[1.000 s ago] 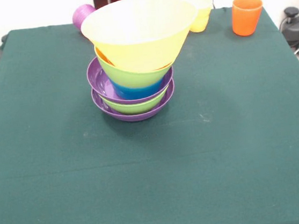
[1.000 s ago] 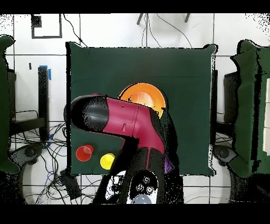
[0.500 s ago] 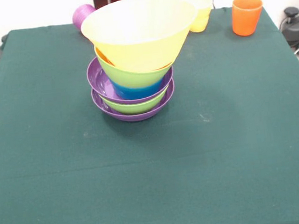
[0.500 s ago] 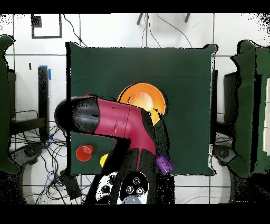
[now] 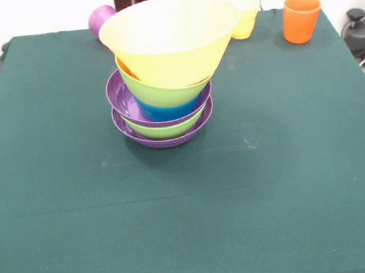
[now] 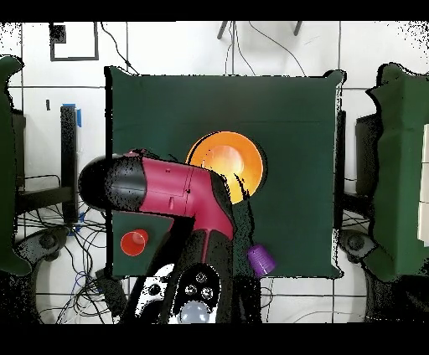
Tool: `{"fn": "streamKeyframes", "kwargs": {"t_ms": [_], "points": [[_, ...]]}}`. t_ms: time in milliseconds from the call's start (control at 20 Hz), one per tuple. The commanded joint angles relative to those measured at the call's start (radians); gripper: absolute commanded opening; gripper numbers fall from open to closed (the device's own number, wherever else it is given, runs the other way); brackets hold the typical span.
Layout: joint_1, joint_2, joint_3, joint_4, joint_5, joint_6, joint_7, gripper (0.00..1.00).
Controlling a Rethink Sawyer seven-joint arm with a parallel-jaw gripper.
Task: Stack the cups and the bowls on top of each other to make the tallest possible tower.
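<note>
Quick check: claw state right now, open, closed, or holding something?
Claw: holding nothing, but open or closed cannot be told; the arm shows from overhead, but its claw is hidden there.

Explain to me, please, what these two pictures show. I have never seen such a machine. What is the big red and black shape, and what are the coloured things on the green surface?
Both pictures show one table covered with dark green cloth, seen from two places. One camera faces it from across the table; the other looks straight down from above.

The big red and black shape in the view from above is a robot arm. Its gripper holds nothing, but whether it is open or closed cannot be told.

On the cloth stands a tower of glossy plastic bowls: purple, green, purple, blue and green, with a very large yellow-orange bowl on top.

Near the robot's edge of the table stand three small plastic cups apart from the tower: a ribbed purple cup, a pale yellow cup and an orange-red cup.
</note>
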Motion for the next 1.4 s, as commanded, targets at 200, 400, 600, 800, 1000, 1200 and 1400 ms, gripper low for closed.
{"fn": "streamKeyframes", "kwargs": {"t_ms": [200, 400, 600, 800, 1000, 1200, 1400], "points": [[0.009, 0.093, 0.058, 0.083, 0.010, -0.118, 0.189, 1.00], [0.016, 0.101, 0.051, 0.074, 0.009, -0.115, 0.188, 1.00], [0.012, 0.108, 0.054, 0.076, 0.010, -0.131, 0.182, 1.00], [-0.001, 0.128, 0.068, 0.083, 0.012, -0.177, 0.174, 1.00], [-0.014, 0.156, 0.084, 0.090, 0.011, -0.243, 0.170, 1.00], [0.007, 0.154, 0.069, 0.090, 0.020, -0.236, 0.189, 1.00], [0.039, 0.138, 0.040, 0.080, 0.027, -0.188, 0.212, 1.00]]}}
